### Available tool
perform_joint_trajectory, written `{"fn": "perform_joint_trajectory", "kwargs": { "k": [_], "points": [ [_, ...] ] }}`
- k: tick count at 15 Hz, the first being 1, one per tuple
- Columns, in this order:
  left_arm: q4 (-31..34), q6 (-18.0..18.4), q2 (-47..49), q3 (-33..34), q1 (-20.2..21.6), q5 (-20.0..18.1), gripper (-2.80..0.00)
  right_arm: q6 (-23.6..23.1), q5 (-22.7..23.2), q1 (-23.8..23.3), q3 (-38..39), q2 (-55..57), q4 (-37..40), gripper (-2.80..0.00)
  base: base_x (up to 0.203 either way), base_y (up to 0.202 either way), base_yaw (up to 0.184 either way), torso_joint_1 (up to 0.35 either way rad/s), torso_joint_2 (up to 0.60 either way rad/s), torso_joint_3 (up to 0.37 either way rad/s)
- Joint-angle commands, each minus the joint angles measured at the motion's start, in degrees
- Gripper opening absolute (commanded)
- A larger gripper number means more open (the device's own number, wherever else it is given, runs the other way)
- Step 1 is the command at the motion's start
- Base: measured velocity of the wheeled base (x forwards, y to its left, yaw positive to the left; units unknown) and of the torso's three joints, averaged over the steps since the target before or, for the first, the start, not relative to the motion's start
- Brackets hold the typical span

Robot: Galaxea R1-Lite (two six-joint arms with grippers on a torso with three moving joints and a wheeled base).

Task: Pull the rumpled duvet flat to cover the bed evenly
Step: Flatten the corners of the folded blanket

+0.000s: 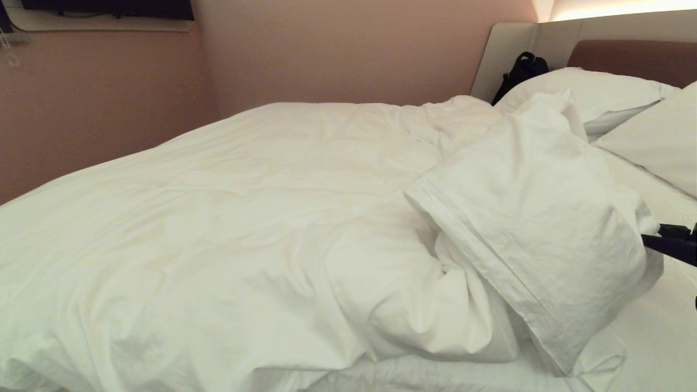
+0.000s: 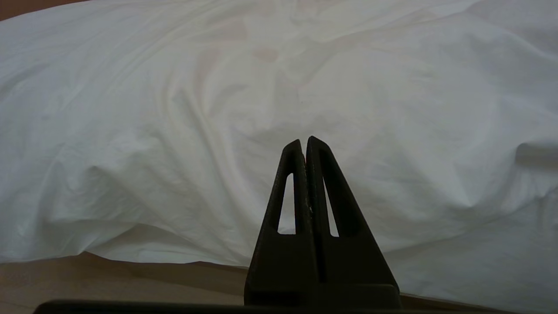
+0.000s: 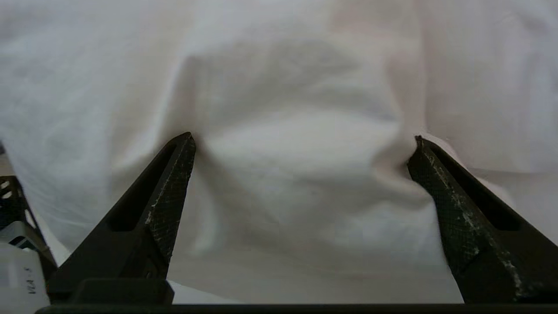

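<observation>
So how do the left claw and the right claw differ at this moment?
The left claw is shut, fingertips together; the right claw is spread wide open. The left claw hangs short of the duvet near the bed's edge; the right claw's fingertips press into the duvet's bunched fold. Only the right claw shows in the head view, at its right edge. Both are black, tapered and hold nothing.

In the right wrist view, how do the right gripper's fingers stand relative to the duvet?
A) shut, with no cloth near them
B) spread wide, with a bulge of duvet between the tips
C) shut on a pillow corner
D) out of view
B: the right gripper has its fingers spread far apart, and a puffy fold of the duvet bulges between the tips, not yet pinched.
</observation>
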Motion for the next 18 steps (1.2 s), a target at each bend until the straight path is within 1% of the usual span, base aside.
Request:
{"fn": "perform_joint_trajectory", "kwargs": {
  "k": [1, 6, 10, 16, 17, 18],
  "points": [
    [0.0, 0.0, 0.0, 0.0, 0.0, 0.0, -2.8, -0.2, 0.5, 1.4, 1.3, -1.6, 0.0, 0.0, 0.0, 0.0, 0.0, 0.0, 0.0, 0.0],
    [0.0, 0.0, 0.0, 0.0, 0.0, 0.0, -2.8, -0.1, 0.5, 6.1, 5.2, -5.8, 0.8, 0.0, 0.0, 0.0, 0.0, 0.0, 0.0, 0.0],
    [0.0, 0.0, 0.0, 0.0, 0.0, 0.0, -2.8, 0.0, 0.5, 10.1, 6.0, -8.2, 3.4, 0.0, 0.0, 0.0, 0.0, 0.0, 0.0, 0.0],
    [0.0, 0.0, 0.0, 0.0, 0.0, 0.0, -2.8, 0.1, 0.3, 10.6, 6.2, -8.4, 3.4, 0.0, 0.0, 0.0, 0.0, 0.0, 0.0, 0.0],
    [0.0, 0.0, 0.0, 0.0, 0.0, 0.0, -2.8, 0.1, 0.3, 10.6, 6.1, -8.4, 3.4, -2.8, 0.0, 0.0, 0.0, 0.0, 0.0, 0.0],
    [0.0, 0.0, 0.0, 0.0, 0.0, 0.0, -2.8, 0.2, 0.3, 10.6, 6.1, -8.4, 3.5, -2.8, 0.0, 0.0, 0.0, 0.0, 0.0, 0.0]
  ]
}}
